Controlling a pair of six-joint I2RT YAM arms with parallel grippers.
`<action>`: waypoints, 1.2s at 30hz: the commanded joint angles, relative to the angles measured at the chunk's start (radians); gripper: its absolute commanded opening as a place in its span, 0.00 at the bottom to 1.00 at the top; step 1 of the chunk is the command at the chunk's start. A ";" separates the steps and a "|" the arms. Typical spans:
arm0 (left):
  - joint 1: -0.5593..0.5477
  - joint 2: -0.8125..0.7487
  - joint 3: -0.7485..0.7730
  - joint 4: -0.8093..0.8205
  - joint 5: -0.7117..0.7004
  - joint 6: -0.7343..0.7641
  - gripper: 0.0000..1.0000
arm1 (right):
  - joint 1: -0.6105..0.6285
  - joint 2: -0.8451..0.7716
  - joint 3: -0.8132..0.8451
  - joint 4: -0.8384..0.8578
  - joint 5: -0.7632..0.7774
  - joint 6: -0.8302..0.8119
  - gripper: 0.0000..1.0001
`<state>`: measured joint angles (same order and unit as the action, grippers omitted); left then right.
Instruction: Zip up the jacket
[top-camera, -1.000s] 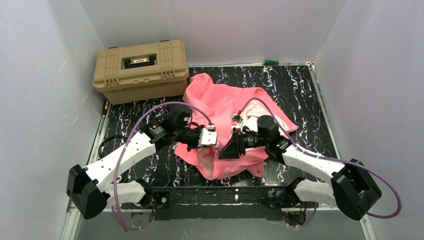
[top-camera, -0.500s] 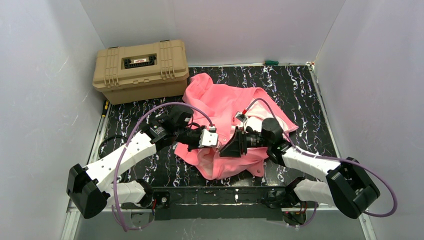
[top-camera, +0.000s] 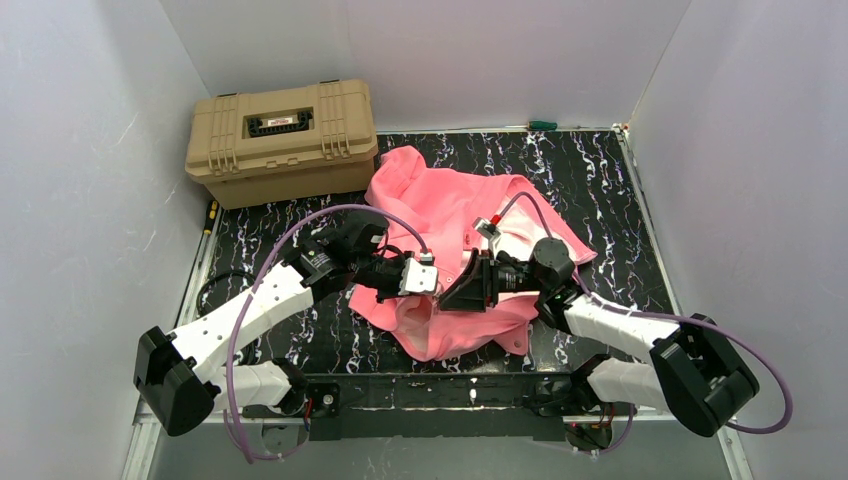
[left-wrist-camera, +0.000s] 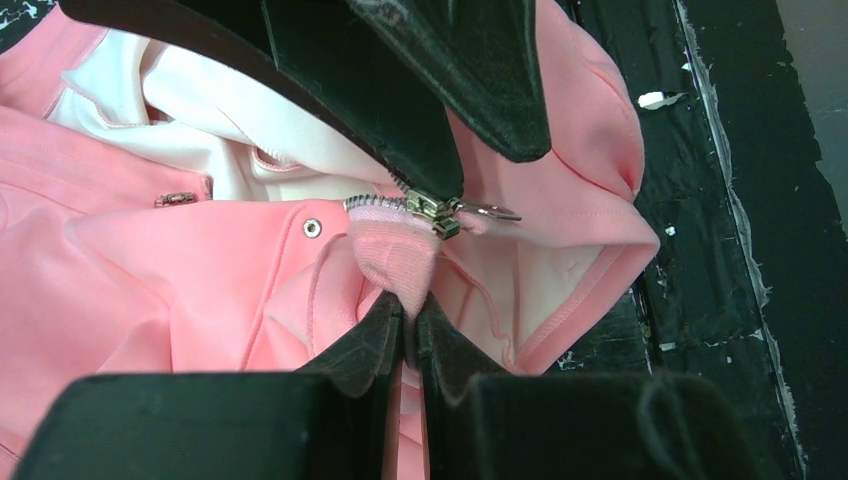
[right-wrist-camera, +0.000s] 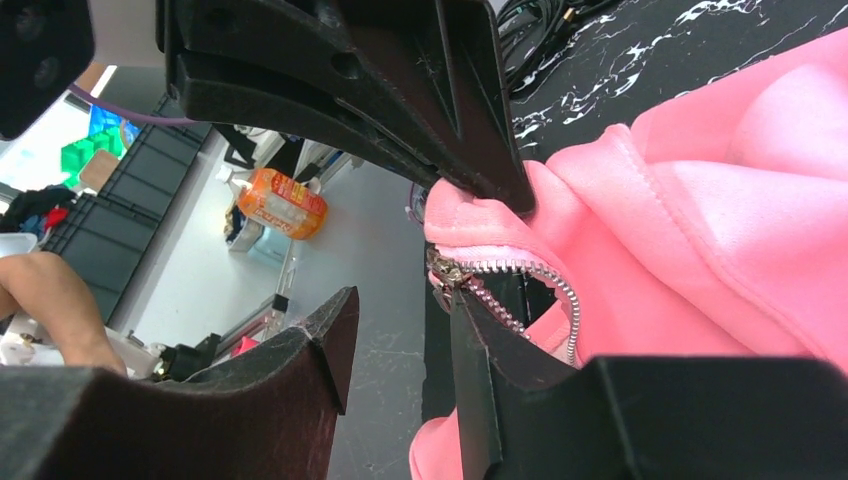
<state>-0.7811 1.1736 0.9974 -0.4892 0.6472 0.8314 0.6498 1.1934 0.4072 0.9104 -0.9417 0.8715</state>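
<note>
While tight on jacket (left-wrist-camera: 180, 280), left pincer (left-wrist-camera: 408, 308).

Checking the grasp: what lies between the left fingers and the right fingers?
A pinched fold of the jacket and its zipper slider, seen in the left wrist view.

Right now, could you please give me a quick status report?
Left fingers shut on jacket hem. Right fingers open around zipper slider. Zip not yet closed. Nothing blocking.
</note>
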 joint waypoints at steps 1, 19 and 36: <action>-0.005 0.000 0.033 -0.024 0.014 0.006 0.00 | -0.005 -0.093 -0.005 -0.103 0.015 -0.081 0.47; -0.012 0.013 0.051 -0.022 0.013 0.003 0.00 | 0.017 -0.080 0.062 -0.366 0.046 -0.254 0.43; -0.020 0.014 0.052 -0.022 -0.004 0.002 0.00 | 0.082 -0.045 0.139 -0.417 0.172 -0.334 0.34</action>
<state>-0.7952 1.1915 1.0157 -0.4957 0.6338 0.8303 0.7223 1.1805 0.4999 0.4980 -0.8272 0.5861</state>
